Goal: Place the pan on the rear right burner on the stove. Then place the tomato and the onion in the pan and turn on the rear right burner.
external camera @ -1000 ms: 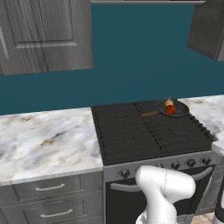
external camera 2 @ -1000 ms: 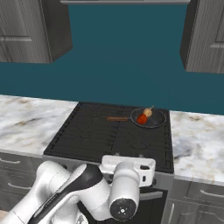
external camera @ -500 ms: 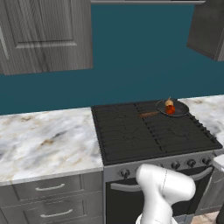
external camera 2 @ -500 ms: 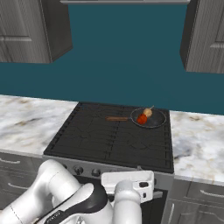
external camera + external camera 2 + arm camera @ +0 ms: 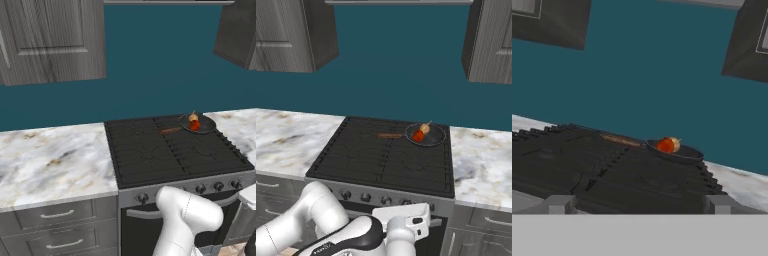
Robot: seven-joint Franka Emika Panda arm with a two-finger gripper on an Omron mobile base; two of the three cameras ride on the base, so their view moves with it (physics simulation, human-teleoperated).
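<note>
The black pan [image 5: 198, 123] [image 5: 426, 134] [image 5: 677, 150] sits on the rear right burner [image 5: 428, 142] of the stove [image 5: 175, 150] [image 5: 381, 160], its wooden handle [image 5: 170, 131] [image 5: 390, 135] pointing left. Inside it lie the red tomato [image 5: 195, 125] [image 5: 418, 136] [image 5: 665, 145] and the tan onion [image 5: 193, 118] [image 5: 425, 128] [image 5: 675, 142], touching each other. My gripper [image 5: 639, 205] is open and holds nothing. It hangs low in front of the stove, at about grate height, facing the pan across the burners.
A row of round knobs [image 5: 200, 189] [image 5: 366, 196] lines the stove's grey front. Marble counter lies to the left [image 5: 50, 160] and right [image 5: 481, 165] of the stove. Grey cabinets [image 5: 50, 40] [image 5: 491, 40] hang above, against a teal wall.
My hand has sunk lower in front of the stove, jaws still wide. The pan, tomato and onion have not moved.
</note>
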